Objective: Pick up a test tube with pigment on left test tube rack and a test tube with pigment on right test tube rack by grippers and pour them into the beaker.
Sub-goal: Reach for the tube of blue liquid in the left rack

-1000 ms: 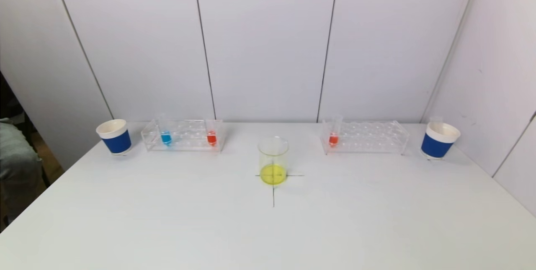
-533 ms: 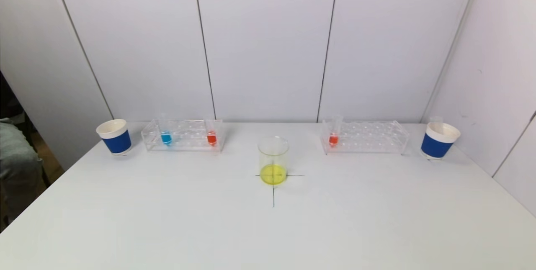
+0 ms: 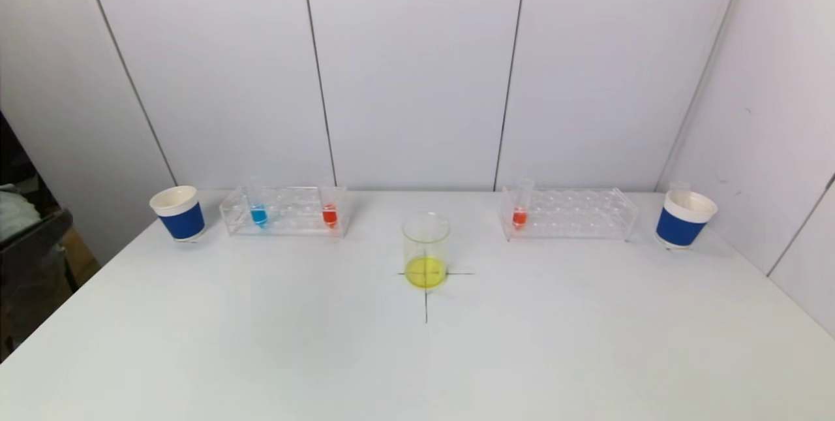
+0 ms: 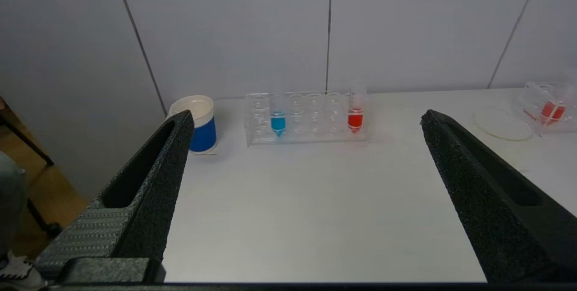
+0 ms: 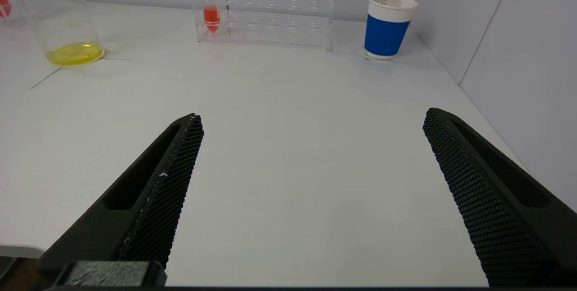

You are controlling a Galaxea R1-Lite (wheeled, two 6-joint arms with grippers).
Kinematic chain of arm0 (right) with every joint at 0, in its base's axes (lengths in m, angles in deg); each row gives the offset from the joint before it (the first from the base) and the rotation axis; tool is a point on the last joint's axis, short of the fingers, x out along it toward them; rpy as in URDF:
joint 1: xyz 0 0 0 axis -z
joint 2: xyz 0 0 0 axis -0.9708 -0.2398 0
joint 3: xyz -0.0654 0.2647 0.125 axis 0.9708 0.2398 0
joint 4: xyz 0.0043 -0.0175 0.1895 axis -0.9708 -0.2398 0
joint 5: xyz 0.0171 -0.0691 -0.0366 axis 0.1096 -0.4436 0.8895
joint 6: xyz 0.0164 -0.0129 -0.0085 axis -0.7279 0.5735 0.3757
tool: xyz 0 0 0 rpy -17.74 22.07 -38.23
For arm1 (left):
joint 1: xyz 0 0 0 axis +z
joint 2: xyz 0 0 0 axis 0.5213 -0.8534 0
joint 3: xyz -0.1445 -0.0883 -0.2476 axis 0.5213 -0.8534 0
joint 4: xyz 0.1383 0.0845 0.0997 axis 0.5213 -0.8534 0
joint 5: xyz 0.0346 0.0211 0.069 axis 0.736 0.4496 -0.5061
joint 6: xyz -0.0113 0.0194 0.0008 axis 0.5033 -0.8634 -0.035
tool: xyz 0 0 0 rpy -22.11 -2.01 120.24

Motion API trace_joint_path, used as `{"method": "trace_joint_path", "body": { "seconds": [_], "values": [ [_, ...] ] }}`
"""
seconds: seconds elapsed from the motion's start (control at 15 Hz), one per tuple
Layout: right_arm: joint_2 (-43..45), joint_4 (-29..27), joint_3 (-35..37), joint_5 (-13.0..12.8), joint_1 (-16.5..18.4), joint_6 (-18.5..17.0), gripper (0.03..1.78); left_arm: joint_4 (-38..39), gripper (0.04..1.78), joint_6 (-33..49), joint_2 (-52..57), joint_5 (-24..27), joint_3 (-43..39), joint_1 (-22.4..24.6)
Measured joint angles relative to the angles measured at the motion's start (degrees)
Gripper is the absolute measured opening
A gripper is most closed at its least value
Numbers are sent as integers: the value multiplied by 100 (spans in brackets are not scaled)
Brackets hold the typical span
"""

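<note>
From left to right, the left test tube rack [image 3: 284, 211] with blue and red tubes, the beaker [image 3: 425, 250] and the right test tube rack [image 3: 569, 213] are seen untouched on the tabletop [image 3: 417, 349], so the approach is probably just beginning, with the left end effector [image 4: 306, 122] and right end effector [image 5: 311, 122] held wide apart and empty.

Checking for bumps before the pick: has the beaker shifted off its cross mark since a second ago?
No. The beaker sits on the same crossing of the black cross lines on the table, midway between the left rack and right rack.
</note>
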Motion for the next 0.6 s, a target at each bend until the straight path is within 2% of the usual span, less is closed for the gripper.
{"method": "trace_joint_path", "body": {
  "seconds": [0.6],
  "values": [
    [0, 0, 0, 0, 0, 0, 177, 3099, 176, 233, -3565, -2, -39, 44]
  ]
}}
